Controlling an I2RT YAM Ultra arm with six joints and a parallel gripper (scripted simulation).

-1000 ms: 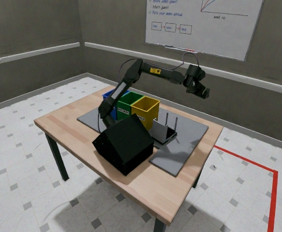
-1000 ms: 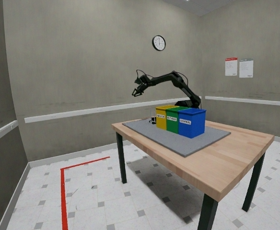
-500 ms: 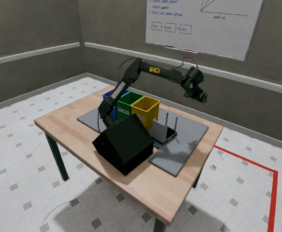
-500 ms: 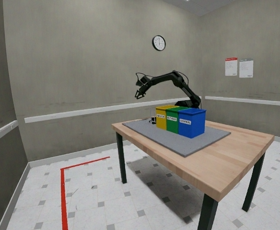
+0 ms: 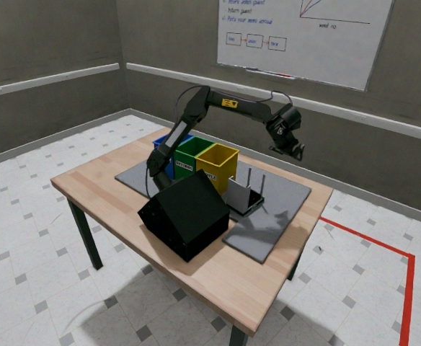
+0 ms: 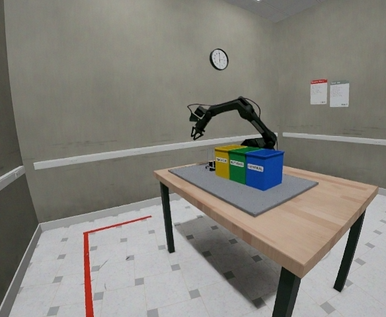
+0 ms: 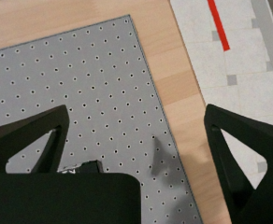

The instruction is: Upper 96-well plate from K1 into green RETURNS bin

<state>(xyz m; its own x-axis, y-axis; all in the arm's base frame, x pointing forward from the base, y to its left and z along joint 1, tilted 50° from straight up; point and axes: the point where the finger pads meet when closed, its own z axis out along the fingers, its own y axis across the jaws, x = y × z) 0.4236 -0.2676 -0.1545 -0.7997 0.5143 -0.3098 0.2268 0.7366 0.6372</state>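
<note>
Beside yellow bin (image 5: 218,163), rack K1 (image 5: 249,179) holds plates; gripper (image 5: 290,149) wide, empty.

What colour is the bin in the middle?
Green, between yellow and blue bins; the exterior view shows it best.

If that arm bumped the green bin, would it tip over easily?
Probably not sideways: the green bin stands tight between the yellow bin and the blue bin, which would brace it. It looks tall, open-topped and thin-walled, so likely light, and a push near its rim might tilt it forward or back.
</note>
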